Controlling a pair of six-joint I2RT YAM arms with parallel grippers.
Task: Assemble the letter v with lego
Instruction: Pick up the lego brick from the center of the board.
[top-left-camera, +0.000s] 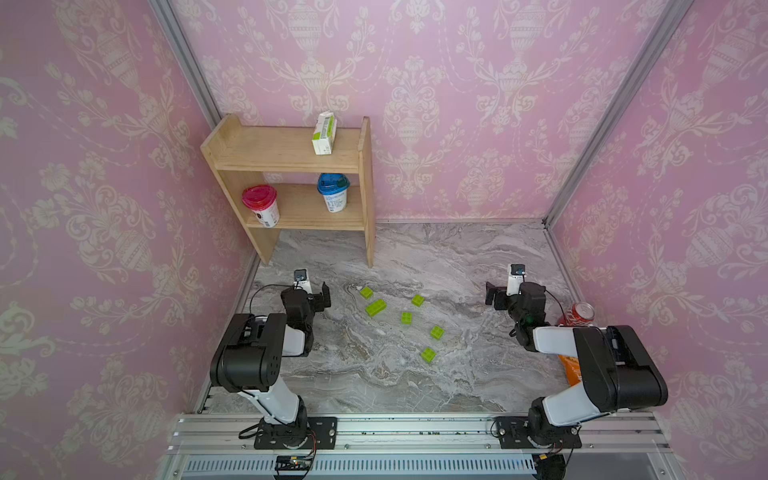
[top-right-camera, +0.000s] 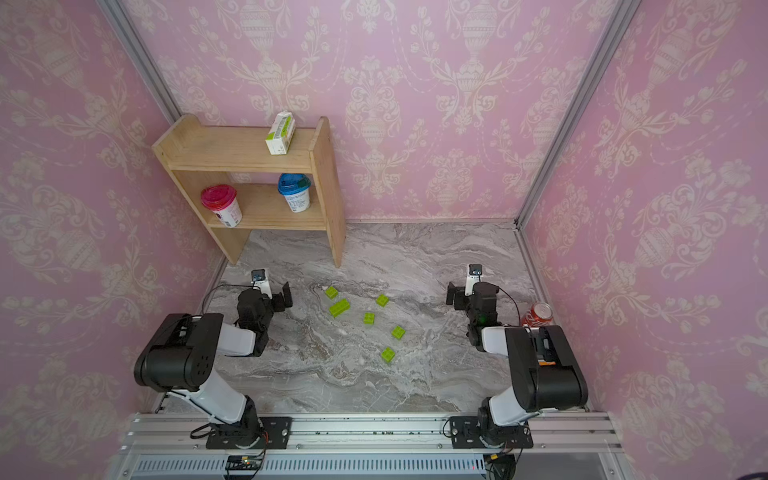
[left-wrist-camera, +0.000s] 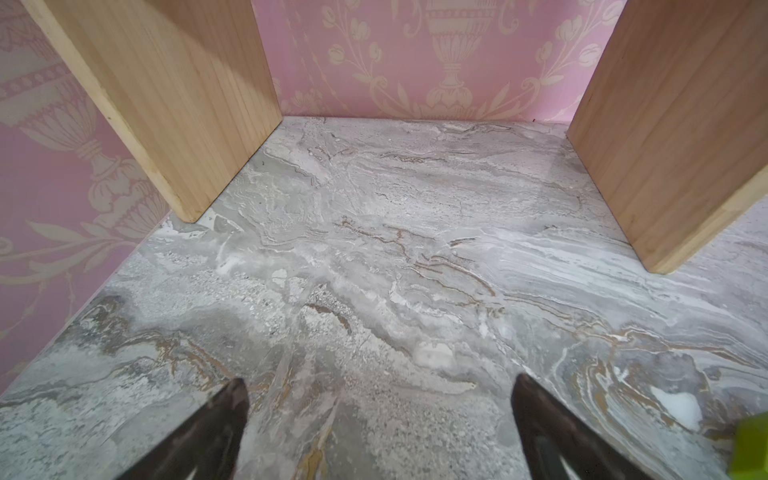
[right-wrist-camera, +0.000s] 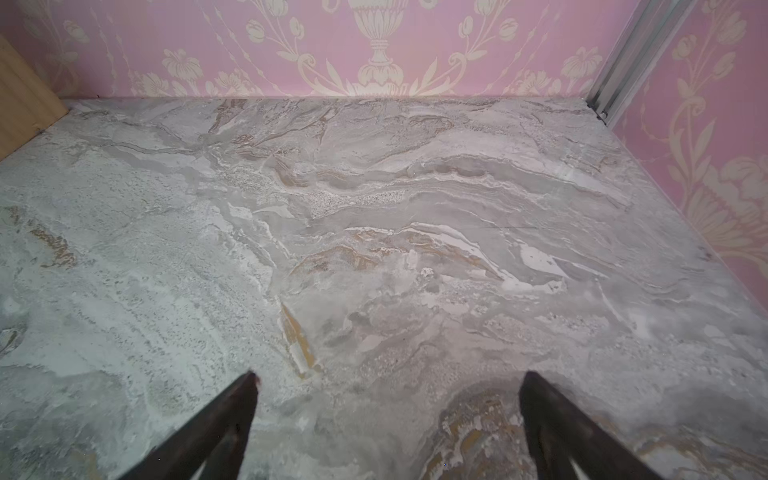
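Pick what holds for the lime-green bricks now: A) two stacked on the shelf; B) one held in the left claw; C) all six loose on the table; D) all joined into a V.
C: six lime-green bricks lie scattered singly on the marble table, and the left claw and right claw stand open and empty.

six lego bricks (top-left-camera: 407, 318) lie scattered apart at the middle of the table (top-left-camera: 374, 382), the long brick (top-left-camera: 375, 308) towards their far left. a shelf (top-left-camera: 286, 149) stands far left, with a carton (top-left-camera: 323, 134) on its top board and two cups (top-left-camera: 262, 205) on the board below. a can (top-left-camera: 579, 312) sits at the right edge, with what may be a bag (top-left-camera: 571, 368) nearer.
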